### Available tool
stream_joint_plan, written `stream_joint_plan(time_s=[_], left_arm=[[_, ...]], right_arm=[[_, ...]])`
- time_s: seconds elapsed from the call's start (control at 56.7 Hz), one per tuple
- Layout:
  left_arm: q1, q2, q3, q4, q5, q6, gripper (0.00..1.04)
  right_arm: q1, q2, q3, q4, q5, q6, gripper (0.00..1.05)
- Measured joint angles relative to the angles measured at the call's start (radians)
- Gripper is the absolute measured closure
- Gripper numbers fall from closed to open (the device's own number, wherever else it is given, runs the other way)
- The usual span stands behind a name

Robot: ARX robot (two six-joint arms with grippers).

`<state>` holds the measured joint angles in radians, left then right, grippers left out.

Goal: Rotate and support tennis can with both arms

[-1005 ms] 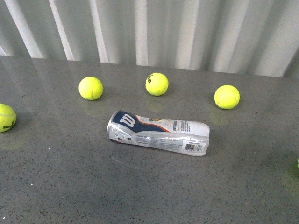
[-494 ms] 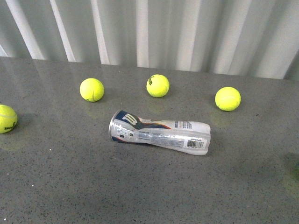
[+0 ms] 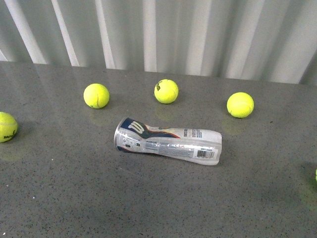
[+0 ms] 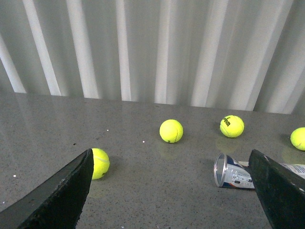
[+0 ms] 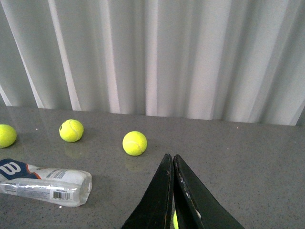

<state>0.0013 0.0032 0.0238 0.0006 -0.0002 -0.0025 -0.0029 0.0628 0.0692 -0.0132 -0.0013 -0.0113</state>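
Grey table (image 3: pixel 74 193): left gripper (image 4: pixel 170 157) wide, right gripper (image 5: pixel 171 157) closed.

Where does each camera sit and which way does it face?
Front view: robot's body, looking down across the grey table at the tennis can; no arms visible.
Left wrist view: left arm, looking past the open left gripper toward the tennis can's rim end.
Right wrist view: right arm, looking over the shut right gripper.
All three share the tennis can.
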Motion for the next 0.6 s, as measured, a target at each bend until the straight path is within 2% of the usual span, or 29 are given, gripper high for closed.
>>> stream_joint_plan(time_s=[0.599], left_arm=[[0.0,0.0,0.0,0.0,0.0,0.0,0.07]], right_arm=[[0.0,-0.059,-0.064,0.01,0.0,0.001,1.01]])
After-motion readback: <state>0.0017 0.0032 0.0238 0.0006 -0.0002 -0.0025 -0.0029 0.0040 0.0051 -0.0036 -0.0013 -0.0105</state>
